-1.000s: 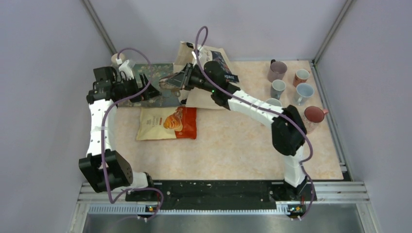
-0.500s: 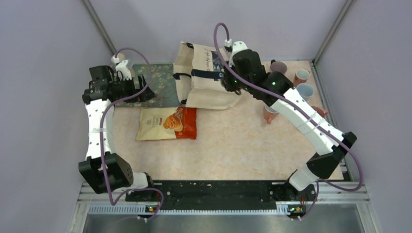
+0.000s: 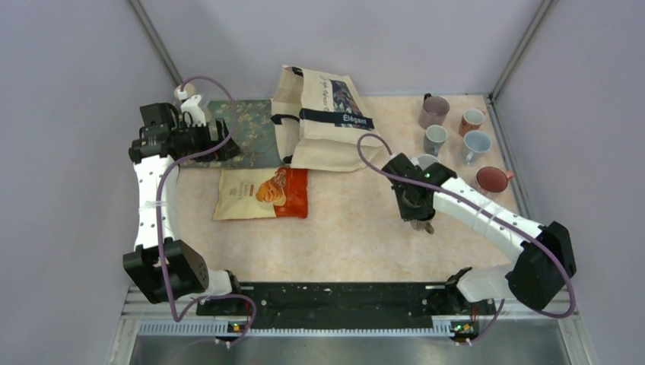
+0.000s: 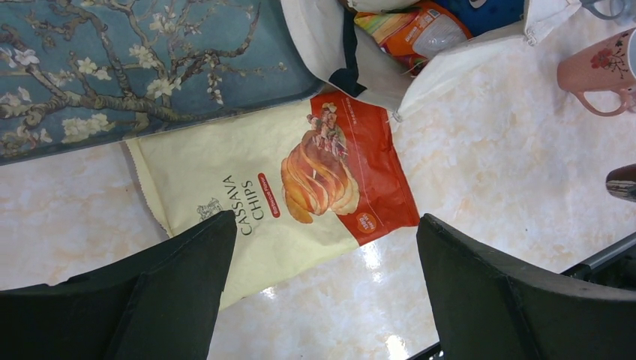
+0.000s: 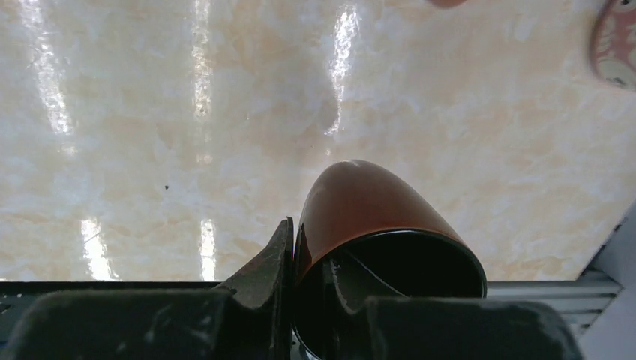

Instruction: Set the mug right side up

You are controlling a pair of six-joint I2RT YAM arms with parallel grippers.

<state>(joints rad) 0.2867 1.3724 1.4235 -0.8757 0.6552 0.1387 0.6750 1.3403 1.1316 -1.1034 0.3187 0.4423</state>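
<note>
In the right wrist view a glossy red-brown mug (image 5: 367, 202) with a black inside is held above the marbled table, its open mouth toward the camera and its base pointing away. My right gripper (image 5: 307, 247) is shut on the mug's wall, one finger inside and one outside. In the top view that gripper (image 3: 417, 213) hangs mid-right of the table and hides most of the mug. My left gripper (image 4: 324, 221) stands wide open with nothing between its fingers, above the floral tray. From above, the left gripper (image 3: 228, 144) sits at the back left.
Several upright mugs stand at the back right: purple (image 3: 433, 112), pink (image 3: 471, 120), grey-blue (image 3: 435, 139), light blue (image 3: 477, 146) and dark red (image 3: 493, 181). A cream tote bag (image 3: 323, 125) and a floral tray (image 3: 251, 129) lie at the back. The chips bag (image 3: 262, 192) lies left of centre.
My right arm has swung from the tote bag at the back to mid-right of the table, in front of the mugs, and now holds a mug. The left gripper has stayed wide open.
</note>
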